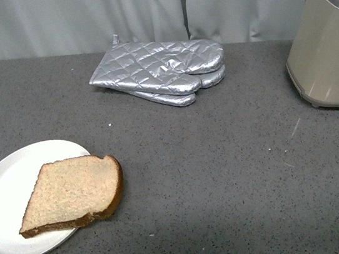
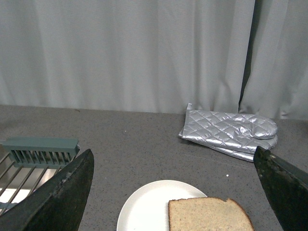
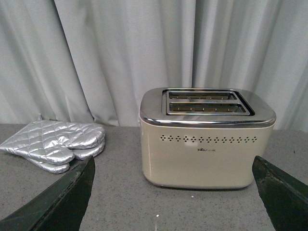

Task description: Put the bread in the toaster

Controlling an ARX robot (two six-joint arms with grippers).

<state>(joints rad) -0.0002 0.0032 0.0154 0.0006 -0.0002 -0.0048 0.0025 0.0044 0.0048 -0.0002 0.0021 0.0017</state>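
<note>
Bread [image 1: 71,192] is over on the left, lying flat on a white plate [image 1: 1,188], with its rounded end poking out past the plate's rim over the bench [image 1: 227,176]. Looks like ordinary soft wheat stuff to me: barely any weight, bendy in the middle, and it'll dent or tear if it gets pinched hard. The dark crust is probably the firmest bit. That overhanging end seems the obvious place to grab, since one finger could get under it there instead of scraping along the plate.

The left claw [image 2: 173,153] hangs just short of the plate, fingers spread wide, nothing in them, with the slice showing below it in the left wrist view.

Mid-bench, near the curtain, there's a pair of quilted silver oven mitts [image 1: 162,71], well apart from everything.

Far right is the toaster [image 1: 327,54], beige with a shiny top. The right claw [image 3: 173,161] faces it, also wide and empty. Both slots look clear from that side. My guess is the floppy slice will need to be held upright by an edge to drop in cleanly.
</note>
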